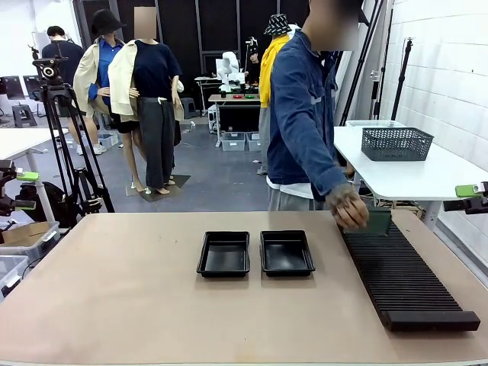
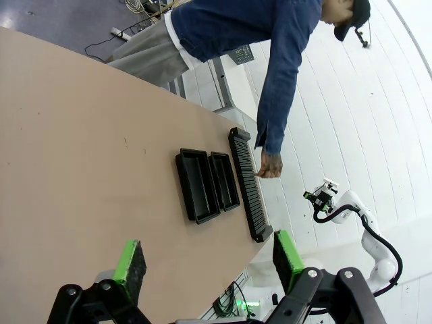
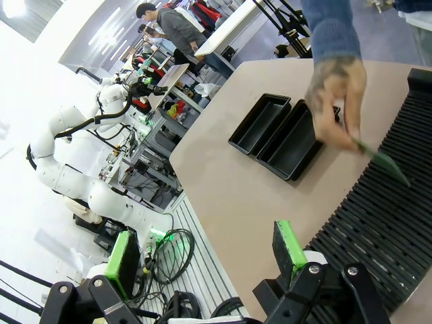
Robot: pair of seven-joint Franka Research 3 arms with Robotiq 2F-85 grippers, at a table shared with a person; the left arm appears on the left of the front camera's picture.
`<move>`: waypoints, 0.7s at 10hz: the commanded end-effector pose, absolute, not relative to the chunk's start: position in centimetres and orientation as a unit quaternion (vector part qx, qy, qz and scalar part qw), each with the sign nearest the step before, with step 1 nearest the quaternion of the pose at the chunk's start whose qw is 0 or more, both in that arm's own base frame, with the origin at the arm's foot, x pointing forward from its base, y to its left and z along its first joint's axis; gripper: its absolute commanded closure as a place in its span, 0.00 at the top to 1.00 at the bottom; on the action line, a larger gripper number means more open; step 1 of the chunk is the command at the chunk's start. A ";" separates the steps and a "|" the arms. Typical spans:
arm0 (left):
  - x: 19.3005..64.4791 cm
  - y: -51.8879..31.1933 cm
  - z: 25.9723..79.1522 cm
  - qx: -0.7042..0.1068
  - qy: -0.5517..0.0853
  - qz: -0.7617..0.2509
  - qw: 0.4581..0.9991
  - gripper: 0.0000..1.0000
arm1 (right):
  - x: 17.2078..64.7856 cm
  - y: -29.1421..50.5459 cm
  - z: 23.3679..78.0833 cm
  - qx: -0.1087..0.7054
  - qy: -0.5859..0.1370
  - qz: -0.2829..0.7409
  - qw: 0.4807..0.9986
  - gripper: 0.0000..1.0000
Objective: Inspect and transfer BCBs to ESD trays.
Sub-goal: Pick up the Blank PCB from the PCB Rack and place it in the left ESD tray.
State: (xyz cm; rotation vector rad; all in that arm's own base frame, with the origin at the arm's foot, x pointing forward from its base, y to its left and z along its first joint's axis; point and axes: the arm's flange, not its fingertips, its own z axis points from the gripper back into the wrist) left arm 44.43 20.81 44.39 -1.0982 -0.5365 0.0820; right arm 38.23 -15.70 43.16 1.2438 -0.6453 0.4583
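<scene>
Pinching a BCB (image 3: 385, 162) (seemingly over the rack (image 1: 404, 282)), a hand (image 1: 349, 207) is hovering; left end effector (image 2: 208, 241) and right end effector (image 3: 204, 237) are gaping.

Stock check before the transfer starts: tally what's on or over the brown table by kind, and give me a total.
Black ESD trays, side by side, both empty: 2
Black slotted rack: 1
Green circuit board, held in the person's hand at the rack's far end: 1
Total: 4
</scene>
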 end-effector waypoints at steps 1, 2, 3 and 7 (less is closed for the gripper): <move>44.3 20.9 44.6 -0.521 -0.251 0.040 0.815 1.00 | 38.2 -15.7 43.1 0.570 -0.293 0.207 0.739 1.00; 44.3 20.9 44.6 -0.521 -0.251 0.040 0.815 1.00 | 38.2 -15.7 43.1 0.570 -0.293 0.207 0.739 1.00; 44.3 20.9 44.6 -0.521 -0.251 0.040 0.815 1.00 | 38.2 -15.7 43.1 0.570 -0.293 0.207 0.739 1.00; 44.3 20.9 44.6 -0.521 -0.251 0.040 0.815 1.00 | 38.2 -15.7 43.1 0.570 -0.293 0.207 0.739 1.00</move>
